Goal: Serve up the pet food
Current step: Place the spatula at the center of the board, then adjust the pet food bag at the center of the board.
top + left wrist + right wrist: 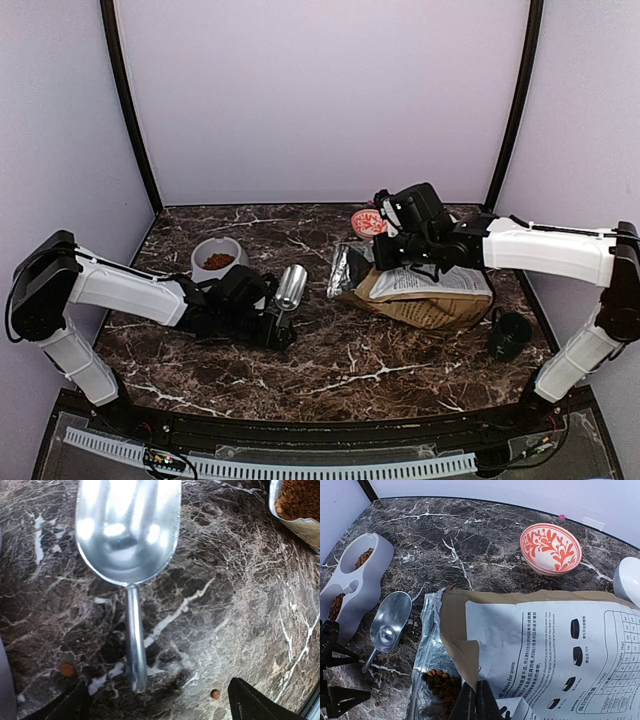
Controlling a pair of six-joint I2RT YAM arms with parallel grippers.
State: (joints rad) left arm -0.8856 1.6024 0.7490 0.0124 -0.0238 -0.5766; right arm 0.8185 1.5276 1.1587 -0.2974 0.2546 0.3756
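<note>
- Currently nearest the bases: left gripper, jaws spread fully, holding nothing. Its fingertips straddle the handle end of the scoop without touching. The scoop lies flat on the table, empty.
- My read: the scoop is parked. Wide jaws give clearance either to back off or to re-grab; can't tell which.
- Dark cup sits by the right arm's base, apart from everything. Looks uninvolved.
- Mid-table: dog-food bag lies on its side, mouth toward the scoop. Right gripper is closed tight and looks pinched on the bag's top flap near the mouth. That probably keeps the mouth lifted and the bag steady for scooping.
- Pet food: a heap inside the bag mouth, plus some in both wells of the grey double bowl. Serving looks at least partly done.
- Further back: red-patterned bowl just behind the bag, nothing in it. White rounded object at the frame edge, can't identify.
- View differences: only the left wrist shows the stray pellets on the table beside the handle. Only the right wrist shows both wells filled; from the top one well hides behind the left arm. Only the top view shows the cup.
</note>
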